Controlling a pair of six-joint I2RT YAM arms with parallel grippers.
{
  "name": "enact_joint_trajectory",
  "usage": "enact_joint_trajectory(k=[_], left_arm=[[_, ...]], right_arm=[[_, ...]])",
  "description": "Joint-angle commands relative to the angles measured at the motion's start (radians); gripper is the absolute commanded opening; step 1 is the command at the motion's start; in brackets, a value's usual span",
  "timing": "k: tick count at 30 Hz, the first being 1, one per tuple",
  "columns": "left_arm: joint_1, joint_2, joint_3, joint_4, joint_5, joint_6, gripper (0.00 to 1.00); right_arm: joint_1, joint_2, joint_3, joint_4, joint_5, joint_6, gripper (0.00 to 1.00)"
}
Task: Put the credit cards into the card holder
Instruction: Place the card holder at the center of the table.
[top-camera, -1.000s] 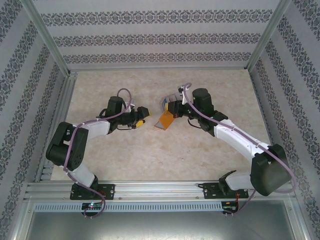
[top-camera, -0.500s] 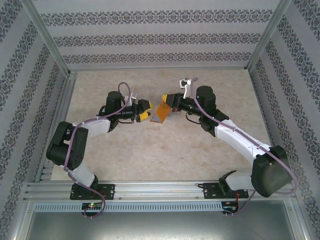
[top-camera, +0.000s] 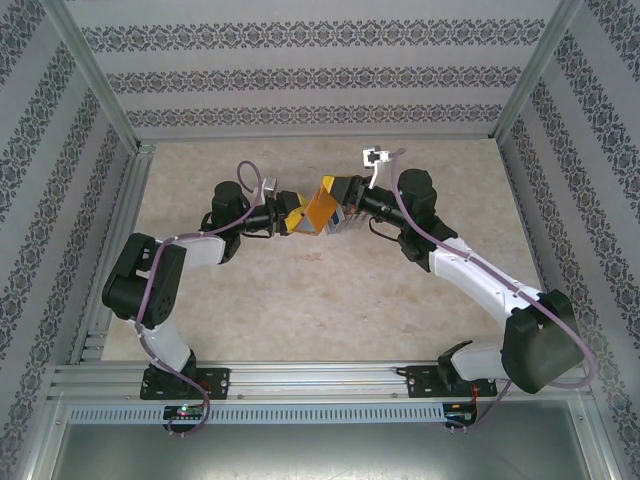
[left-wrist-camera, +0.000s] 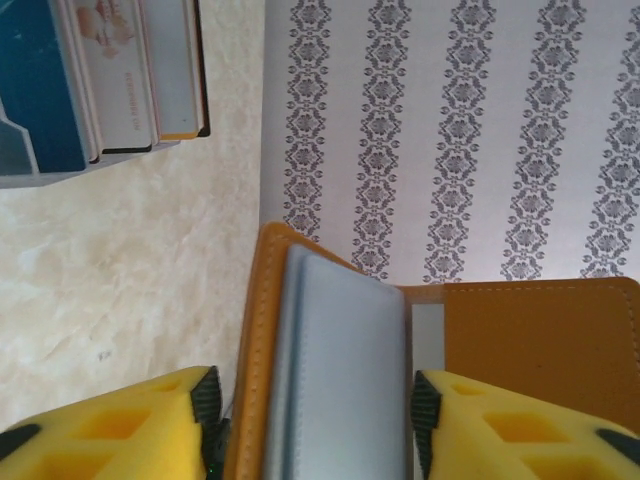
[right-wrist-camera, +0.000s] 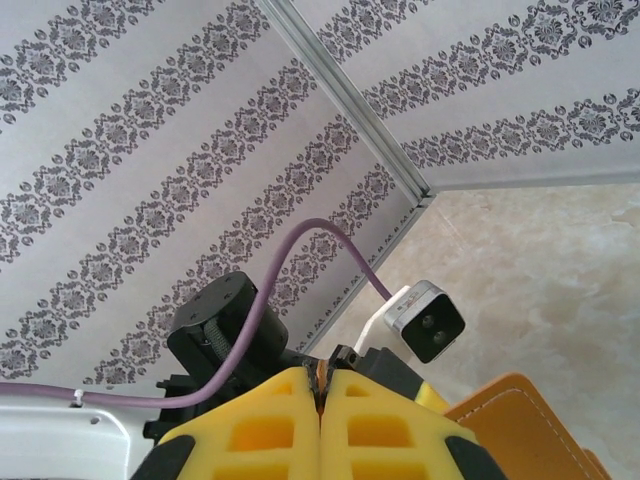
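— Where's the wallet?
— Over the table, between left gripper and right gripper, one flap between the left fingers
— Cards?
— Beyond the wallet, on the right gripper's side

card holder: orange-tan bifold, opened, upright above the surface's middle, nearer the far edge; pale bluish pocket leaf showing inside.
credit cards: blue, pinkish-white and grey, stacked together, just beside the holder.
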Motion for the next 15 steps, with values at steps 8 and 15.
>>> enact_joint_trajectory(k=[8, 15], left_arm=[[0.005, -0.120, 0.059, -0.216, 0.022, 0.157, 0.01], [0.008, -0.204, 0.201, -0.806, -0.069, 0.559, 0.00]], right_arm=[[-0.042, -0.005, -0.042, 0.077, -0.011, 0.029, 0.02], [-0.046, -0.012, -0.077, -0.024, -0.024, -0.004, 0.02]])
